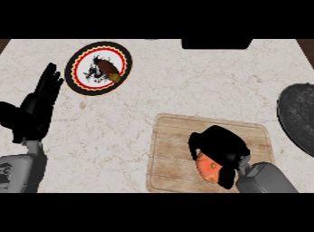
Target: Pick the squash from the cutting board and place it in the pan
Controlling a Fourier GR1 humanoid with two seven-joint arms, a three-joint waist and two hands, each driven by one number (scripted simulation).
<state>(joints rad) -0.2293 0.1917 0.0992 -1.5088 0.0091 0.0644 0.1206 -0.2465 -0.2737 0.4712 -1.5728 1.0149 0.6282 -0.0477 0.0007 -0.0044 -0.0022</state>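
Right hand (218, 144) is curling round the orange squash (206, 168), which is lying on the cutting board (173, 145), toward the middle of its near side. Well apart, the pan (307, 120) is sitting at the counter's right edge; the left hand (35, 106) is resting open at the left.

You have a single view, taken from the head and aimed steeply down at the counter (186, 90). It faces away from the body: the left forearm (12, 174) and right forearm (266, 179) come in from 6 o'clock, and the counter's far edge lies at 12 o'clock. It sits near enough that stone fills almost the whole frame. The plate (86, 56) at 11 o'clock and the cutting board (173, 154) at 5 o'clock fit whole, but the pan (306, 120) is cut off at 3 o'clock.
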